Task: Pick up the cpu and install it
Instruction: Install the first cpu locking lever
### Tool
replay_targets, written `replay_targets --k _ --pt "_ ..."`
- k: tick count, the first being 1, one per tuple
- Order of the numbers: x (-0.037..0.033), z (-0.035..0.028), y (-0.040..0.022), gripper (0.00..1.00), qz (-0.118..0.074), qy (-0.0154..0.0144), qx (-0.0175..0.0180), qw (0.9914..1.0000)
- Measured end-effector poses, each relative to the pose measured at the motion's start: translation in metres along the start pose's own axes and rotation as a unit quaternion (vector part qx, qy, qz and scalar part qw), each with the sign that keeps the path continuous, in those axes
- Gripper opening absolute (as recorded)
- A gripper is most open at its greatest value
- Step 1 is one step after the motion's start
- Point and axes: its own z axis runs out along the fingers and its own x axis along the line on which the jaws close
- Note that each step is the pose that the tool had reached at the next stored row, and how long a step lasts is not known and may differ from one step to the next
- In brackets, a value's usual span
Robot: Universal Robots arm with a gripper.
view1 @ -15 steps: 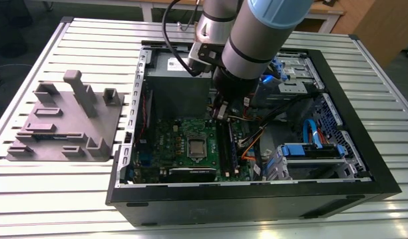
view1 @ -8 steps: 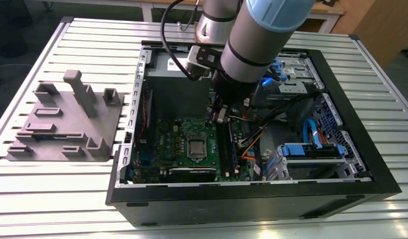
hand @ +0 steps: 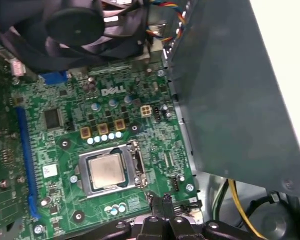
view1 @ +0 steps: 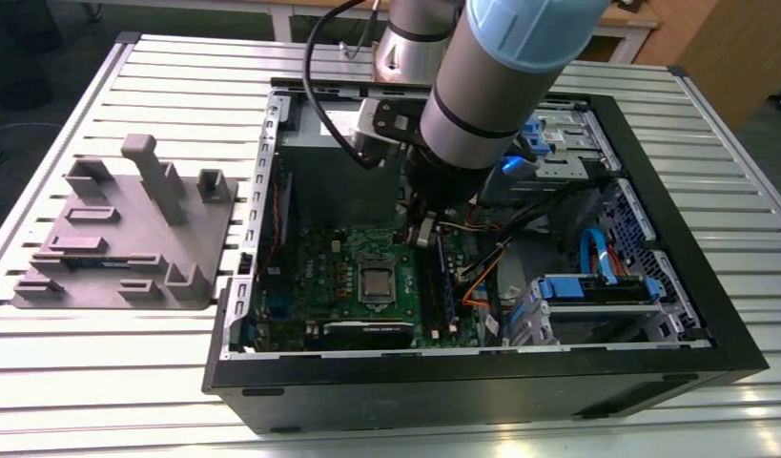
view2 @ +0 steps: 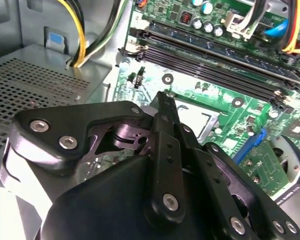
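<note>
Hovering inside the open computer case [view1: 492, 372], my claw [view1: 423, 232] hangs just above the green motherboard [view1: 326, 267], its black fingers [view2: 166, 117] pressed together into a narrow tip with nothing pinched between them. In the second wrist view the tip points down toward the socket area, and the matte black linkage with its silver screw heads covers much of the board beneath. The cpu [hand: 106, 170] sits flat in its socket on the motherboard, a small square with a dull silvery-grey metal top, framed by the socket's shiny metal bracket; in the exterior view it lies [view1: 376, 281] just beside my claw, toward the exterior view's left. Long black memory slots [view2: 215, 62] run in parallel rows near the socket. A black round fan [hand: 75, 25] stands at the board's edge, and a plain grey metal box, the power supply [hand: 240, 90], rises beside the board. Yellow and black cables [view2: 82, 35] trail over perforated grey sheet metal. Outside the case, a grey moulded fixture [view1: 123, 229] rests on the ribbed aluminium table [view1: 111, 382].
</note>
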Motion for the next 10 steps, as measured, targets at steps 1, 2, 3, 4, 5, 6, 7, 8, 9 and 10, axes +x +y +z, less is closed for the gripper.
replay_targets --k 1,2,3,4,5,6,7,8,9,10 --pt "0.0009 0.0 0.0005 0.1 -0.002 0.0001 0.0004 1.0" --pt "0.0016 0.0 0.0011 0.1 -0.004 0.0004 0.0007 0.99999" --pt "0.0022 0.0001 0.0016 0.1 -0.006 0.0006 0.0006 0.99998" --pt "0.0026 0.0002 0.0019 0.1 -0.008 0.0008 0.0005 0.99997" --pt "0.0029 0.0003 0.0024 0.1 -0.01 0.0012 0.0004 0.99995" --pt "0.0032 0.0004 0.003 0.1 -0.012 0.0016 0.0004 0.99993" --pt "0.0036 0.0004 0.0035 0.1 -0.013 0.0022 0.0007 0.99991" --pt "0.0041 0.0004 0.004 0.1 -0.015 0.0026 0.0008 0.99988" --pt "0.0047 0.0004 0.0045 0.1 -0.017 0.0029 0.0012 0.99985" --pt "0.0053 0.0005 0.0054 0.1 -0.018 0.0029 0.002 0.99983"
